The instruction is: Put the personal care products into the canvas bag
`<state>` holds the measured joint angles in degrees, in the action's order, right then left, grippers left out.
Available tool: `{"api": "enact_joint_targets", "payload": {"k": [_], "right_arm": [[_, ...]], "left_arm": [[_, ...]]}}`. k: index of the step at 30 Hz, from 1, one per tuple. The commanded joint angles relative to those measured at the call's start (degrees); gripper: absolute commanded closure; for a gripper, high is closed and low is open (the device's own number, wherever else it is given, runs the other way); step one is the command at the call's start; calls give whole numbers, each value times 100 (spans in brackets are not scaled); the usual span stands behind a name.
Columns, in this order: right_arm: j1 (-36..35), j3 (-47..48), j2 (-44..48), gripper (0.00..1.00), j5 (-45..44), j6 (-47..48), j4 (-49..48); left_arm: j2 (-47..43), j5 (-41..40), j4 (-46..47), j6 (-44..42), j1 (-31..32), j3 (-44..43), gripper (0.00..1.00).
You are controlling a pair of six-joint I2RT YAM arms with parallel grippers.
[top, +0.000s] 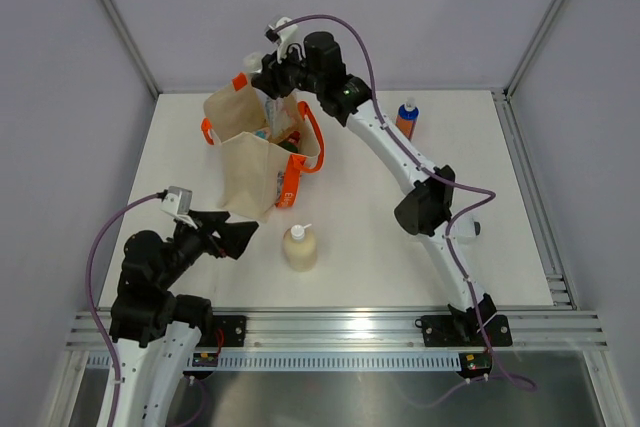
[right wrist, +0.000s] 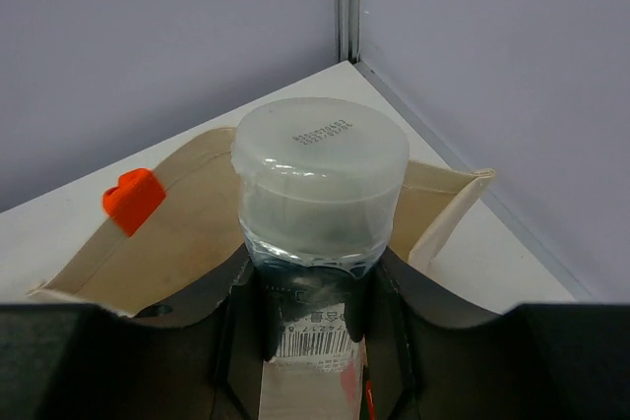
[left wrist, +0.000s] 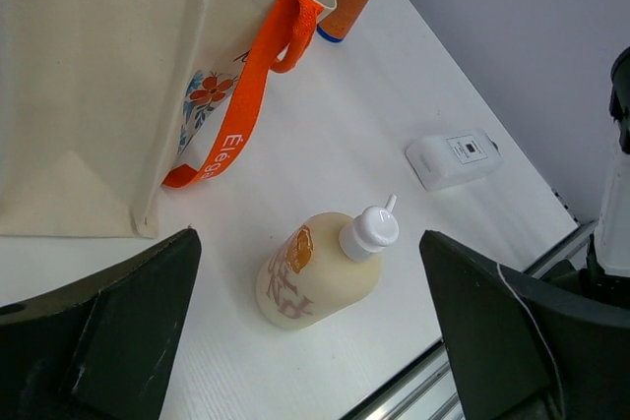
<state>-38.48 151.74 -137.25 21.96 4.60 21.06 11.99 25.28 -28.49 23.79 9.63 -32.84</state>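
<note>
Mouth of bag [top: 255, 152], upper middle, blocked from above by right gripper [top: 265, 75] and its tube [right wrist: 320, 174]. Bare table [top: 360, 222] in the middle, between pump bottle [top: 299, 245] and right arm [top: 385, 142]. Orange bottle [top: 406, 119] standing just behind that arm, upper right.

The canvas bag [top: 250, 162] stands on the far-left part of the table [top: 360, 207]. A capped container [right wrist: 320, 184] sits above the bag's mouth. The pump bottle [top: 300, 247] lies in front of the bag, toward the near edge. An upright bottle [top: 406, 119] stands near the far edge, right of the bag. A flat bottle [left wrist: 455, 159] lies near the right edge.
</note>
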Motion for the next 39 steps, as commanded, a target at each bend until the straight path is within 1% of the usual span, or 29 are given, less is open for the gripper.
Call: {"api": "enact_joint_targets", "payload": {"k": [1,4,5,6,7,8,9,11,13,15,18,19,20,21,22,23,24,25,26,27,28,29,30,31,32,33,35,36,39], "right_arm": [[-89,462,23,79,-411,-214,-1517],[-107,146,-56,76,-341,-424,-1631],[-116,-46,-82,73,-237,-703,-1623],[-116,-126,-135,69,-149,-741,-1570],[-125,-301,-127,58,35,-776,-1509],[-125,-399,-92,51,185,-750,-1378],[-125,-495,-39,34,291,-715,-1316],[-125,-715,197,17,537,-514,-1008],[-107,-847,426,1,564,-295,-806],[-72,-831,769,1,792,31,-289],[173,-1057,1383,0,1361,32,310],[409,-1250,1568,0,1921,-20,459],[524,-1522,2057,0,2153,-29,460],[613,-1838,2340,1,2329,40,495],[770,-2476,2613,1,2548,372,678],[833,-2779,3173,0,2629,575,837],[912,-3408,3457,0,2630,742,986],[999,-3728,3694,0,2621,979,1275],[1226,-4044,4184,0,2673,1025,1356],[1385,-4752,4441,0,2726,1034,1383],[1526,-5133,4661,1,2883,1060,1418],[1693,-5468,5116,1,2998,1130,1445],[1999,-5819,5347,0,3086,1244,1523],[2141,-6466,5567,0,3130,1480,1646],[2395,-6769,5995,1,3148,1578,1664],[2520,-7346,6217,1,3157,1666,1699],[2696,-7824,6771,1,3218,1930,1822],[2801,-8227,6938,0,3210,1991,1858],[2854,-8878,7545,0,3192,2080,1789]], "left_arm": [[40,267,335,-68,-5,50,1],[67,276,397,-59,-5,85,1],[93,267,406,-59,-5,85,1],[111,180,406,-50,-5,85,1],[172,144,380,-15,-5,59,1],[198,118,371,3,-5,50,1],[233,161,397,46,-5,41,1],[330,249,467,99,-5,85,1],[470,407,537,248,-5,120,1],[567,451,538,485,-5,120,1],[717,443,529,767,100,111,1],[761,399,520,811,196,102,1],[866,129,442,872,310,41,1],[927,-56,380,873,660,-3,1],[989,-284,327,873,881,-47,1],[1111,-843,257,908,1127,-99,1],[1174,-1119,256,943,1695,-126,1],[1270,-1400,265,978,2005,-135,1],[1375,-1690,230,1074,2304,-161,1],[1637,-2389,204,1110,2959,-214,1],[1788,-2866,169,1154,3340,-240,1],[1929,-3297,107,1224,3701,-275,1],[2078,-4189,116,1250,4470,-293,1],[2358,-4624,159,1268,4852,-258,1],[2500,-5429,325,1251,5491,-214,1],[2649,-5811,379,1286,5741,-127,1],[3106,-6750,571,1356,6180,-39,1],[3256,-6921,668,1374,6217,23,1],[3696,-7396,1221,1365,6218,304,1]]}}
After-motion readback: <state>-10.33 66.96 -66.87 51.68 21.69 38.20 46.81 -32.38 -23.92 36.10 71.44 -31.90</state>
